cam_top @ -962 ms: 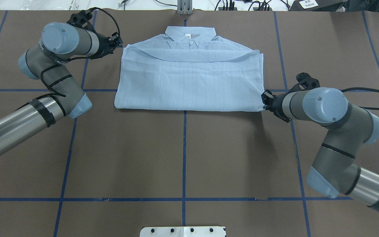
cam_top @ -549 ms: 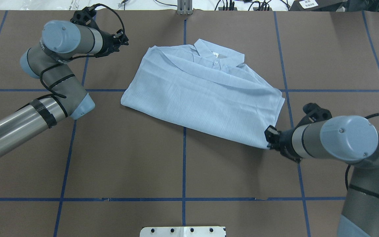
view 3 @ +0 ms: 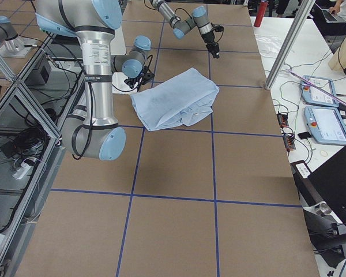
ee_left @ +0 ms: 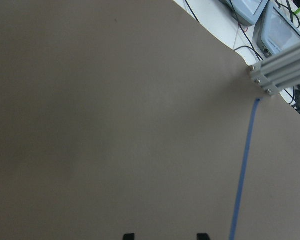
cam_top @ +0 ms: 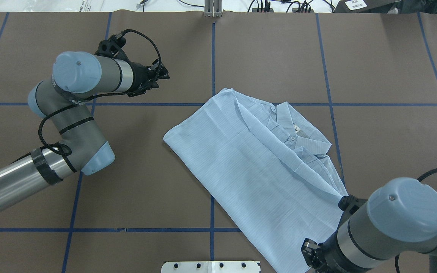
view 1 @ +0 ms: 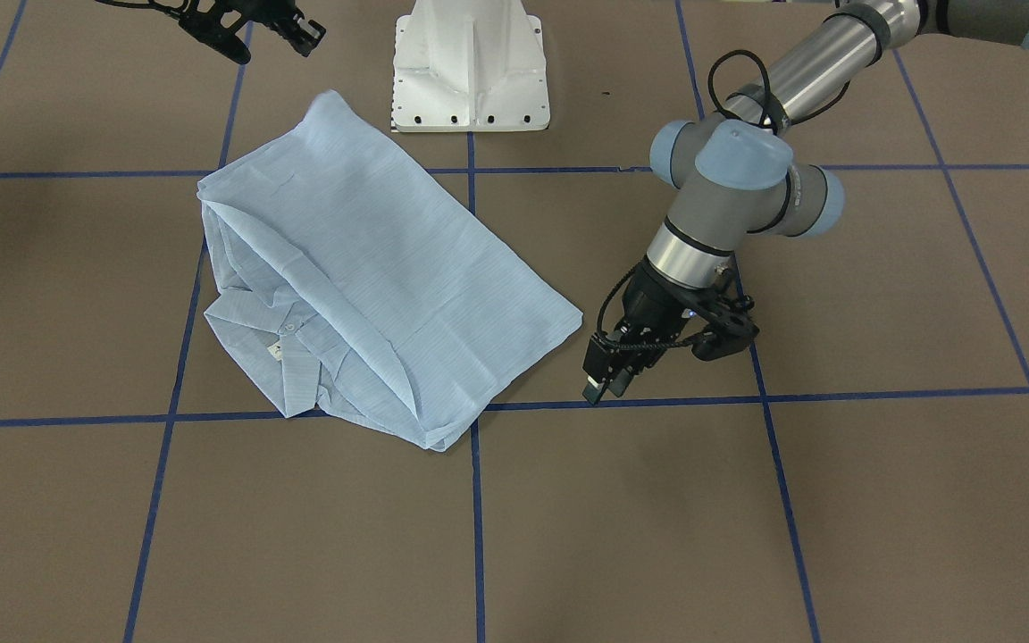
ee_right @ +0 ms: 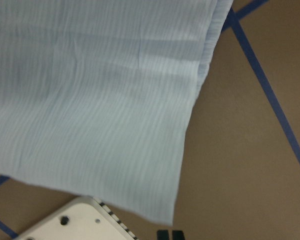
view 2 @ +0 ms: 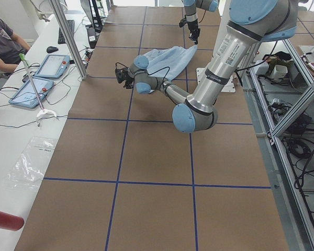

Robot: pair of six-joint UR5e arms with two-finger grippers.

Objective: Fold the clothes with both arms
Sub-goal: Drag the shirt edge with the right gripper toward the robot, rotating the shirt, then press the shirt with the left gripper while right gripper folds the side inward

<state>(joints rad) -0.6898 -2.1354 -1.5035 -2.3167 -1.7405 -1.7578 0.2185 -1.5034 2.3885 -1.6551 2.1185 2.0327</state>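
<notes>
The light blue striped shirt (cam_top: 256, 167) lies folded and slanted across the brown table, collar (cam_top: 294, 129) toward the right; it also shows in the front view (view 1: 372, 268). My right gripper (cam_top: 307, 254) is at the shirt's near corner by the pedestal. In the right wrist view its fingertips (ee_right: 170, 234) are together, and the cloth corner (ee_right: 170, 217) ends just ahead of them with no cloth seen between. In the front view the right gripper (view 1: 309, 36) stands apart from that corner. My left gripper (cam_top: 163, 74) is open and empty over bare table, left of the shirt (view 1: 604, 388).
The white pedestal base (view 1: 470, 62) stands at the near edge, and the shirt's corner is close to its plate (ee_right: 75, 220). Blue tape lines (cam_top: 212, 212) grid the table. An aluminium post (cam_top: 212, 9) stands at the far edge. Tablets (view 2: 42, 68) and a person (view 2: 2, 42) are beyond it.
My right gripper pulled the shirt's right corner toward the robot, swinging the shirt from square to slanted and shifting it right. My left gripper moved right and slightly nearer, still off the shirt.
</notes>
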